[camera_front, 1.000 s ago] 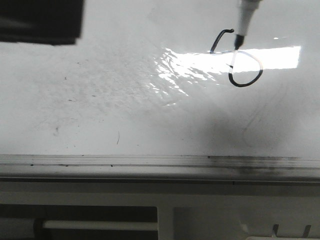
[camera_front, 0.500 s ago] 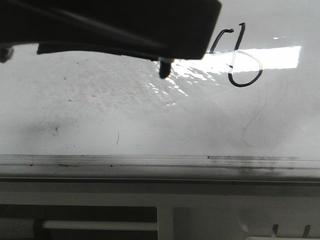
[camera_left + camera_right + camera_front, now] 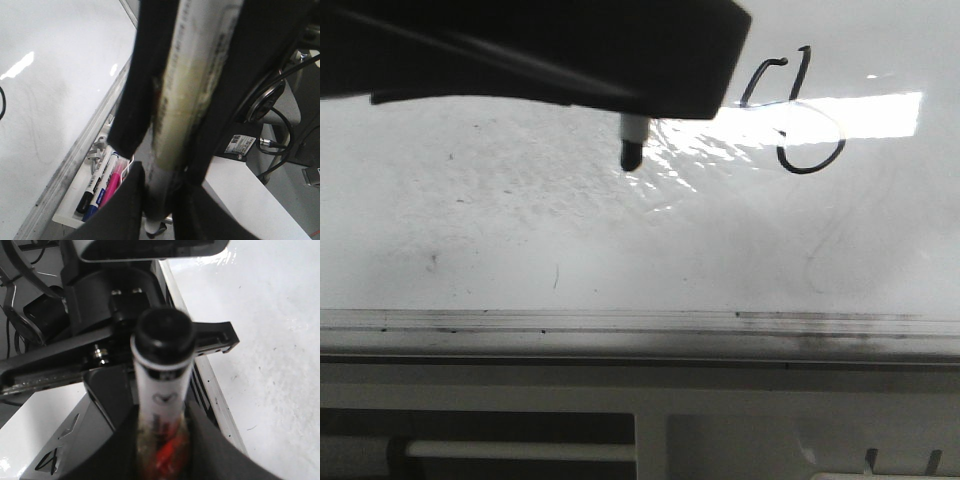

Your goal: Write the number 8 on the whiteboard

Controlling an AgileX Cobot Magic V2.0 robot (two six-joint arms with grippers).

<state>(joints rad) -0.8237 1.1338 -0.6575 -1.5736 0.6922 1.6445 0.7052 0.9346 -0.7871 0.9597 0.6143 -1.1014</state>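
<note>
- Whiteboard (image 3: 520, 230): rigid, glossy, slick; needs no gripping, only light tip pressure.
- Number 8 (image 3: 798, 115) overlaps the right part of the glare, its upper loop unclosed.
- Left gripper (image 3: 162, 200) clamps a worn white marker (image 3: 192, 85).
- Right gripper (image 3: 162, 440) clamps a black-capped marker (image 3: 162, 365).
- Dark arm (image 3: 520, 50) overhangs left of the 8; spare markers (image 3: 100, 185) lie in the tray (image 3: 67, 220) beyond the rail (image 3: 640, 322).

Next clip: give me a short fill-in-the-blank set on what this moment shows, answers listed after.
1. The figure drawn on the whiteboard is in ____ ink.
2. The figure's lower loop is closed, while its upper part is left ____.
3. In the front view, the marker tip sits to the ____ of the figure.
4. The left gripper has its jaws closed on a ____.

Answers: black; open; left; marker
</note>
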